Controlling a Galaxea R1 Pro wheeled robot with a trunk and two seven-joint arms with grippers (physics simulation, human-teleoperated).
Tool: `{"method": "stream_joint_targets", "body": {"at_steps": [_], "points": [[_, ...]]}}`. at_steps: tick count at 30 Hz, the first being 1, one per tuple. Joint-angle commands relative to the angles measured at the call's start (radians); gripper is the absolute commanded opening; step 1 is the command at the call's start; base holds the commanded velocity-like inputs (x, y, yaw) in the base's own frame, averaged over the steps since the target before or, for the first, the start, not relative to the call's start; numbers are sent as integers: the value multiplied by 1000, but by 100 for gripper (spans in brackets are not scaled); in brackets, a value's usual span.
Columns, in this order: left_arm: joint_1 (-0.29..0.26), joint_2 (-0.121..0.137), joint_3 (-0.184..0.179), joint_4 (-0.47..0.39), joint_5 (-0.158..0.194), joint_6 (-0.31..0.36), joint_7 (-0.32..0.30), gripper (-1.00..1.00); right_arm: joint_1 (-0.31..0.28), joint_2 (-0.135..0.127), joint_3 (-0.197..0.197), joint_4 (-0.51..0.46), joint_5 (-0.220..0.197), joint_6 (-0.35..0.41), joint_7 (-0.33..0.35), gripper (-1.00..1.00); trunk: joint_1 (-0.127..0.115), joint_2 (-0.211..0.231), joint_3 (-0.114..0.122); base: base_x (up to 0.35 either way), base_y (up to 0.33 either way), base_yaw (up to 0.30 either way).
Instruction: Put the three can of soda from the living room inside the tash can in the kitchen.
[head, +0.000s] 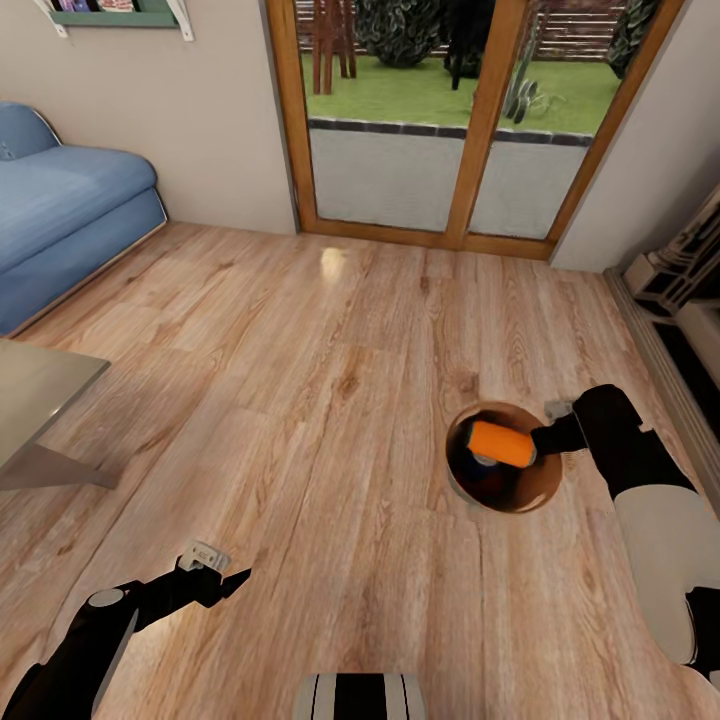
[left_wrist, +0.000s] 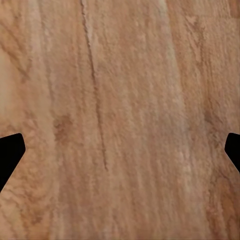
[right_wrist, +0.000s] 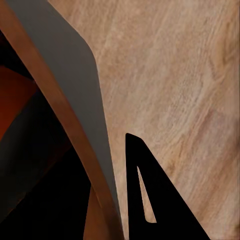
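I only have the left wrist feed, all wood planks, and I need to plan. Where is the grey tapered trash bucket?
Observer: The grey tapered trash bucket stands on the light wood plank floor ahead of the robot, to its right, with the right gripper at its rim.
Operator: Anything in it?
Observer: An orange soda can lies on its side inside the bucket, near the top.
Operator: Is the right gripper clamped on the rim?
Observer: One of its fingers sits outside the bucket wall. The other is hidden, so I cannot tell.
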Motion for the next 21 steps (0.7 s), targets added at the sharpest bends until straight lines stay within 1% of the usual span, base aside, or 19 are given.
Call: {"method": "stream_joint_targets", "body": {"at_steps": [1, 2, 3, 4, 5, 7, 10, 15, 16, 18, 19, 20, 21], "points": [[0, 0, 0, 0, 0, 0, 0, 100, 0, 0, 0, -5, -8, 4, 1, -100, 0, 0, 0, 0, 0, 0], [0, 0, 0, 0, 0, 0, 0, 100, 0, 0, 0, -10, -8, 4, 1, -100, 0, 0, 0, 0, 0, 0], [0, 0, 0, 0, -1, -3, 0, 100, 0, 0, -12, -30, -8, 4, 1, -100, 0, 0, 0, 0, 0, 0], [0, 0, 0, 0, -3, -16, 0, 100, 1, 1, -43, -44, -8, 4, 1, -100, 0, 0, 0, 0, 0, 0], [0, 0, 0, 2, -3, -26, 0, 100, 1, 1, -60, -49, -7, 4, 1, -100, 0, 0, 0, 0, 0, 0], [0, 0, 0, 10, -3, -34, 0, 100, 1, 1, -74, -54, -6, 4, 1, -100, 0, 0, 0, 0, 0, 0], [0, 0, 0, 18, -3, -41, 0, 100, 2, 2, -86, -58, -5, 4, 1, -100, 0, 0, 0, 0, 0, 0], [-1, 1, 3, 11, 0, -26, -1, 100, 4, 8, -84, -59, -7, 4, 6, -100, -19, 35, 16, 0, 0, 0], [-1, 1, 3, 6, 1, -20, -1, 100, 4, 9, -84, -59, -7, 4, 7, -100, -23, 42, 19, 0, 0, 0], [-1, 1, 4, -10, 2, 7, -3, 100, 5, 10, -84, -60, -9, 4, 8, -100, -23, 42, 19, 0, 0, 0], [-1, 2, 5, -33, 2, 44, -5, 100, 6, 10, -85, -60, -10, 4, 9, -100, -23, 42, 19, 0, 0, 0], [-1, 2, 5, -49, 2, 67, -6, 100, 7, 9, -85, -61, -10, 4, 10, -100, -23, 42, 19, 0, 0, 0], [-1, 2, 6, -90, 3, 117, -7, 100, 8, 9, -85, -64, -11, 4, 11, -100, -23, 42, 19, 0, 0, 0]]}}
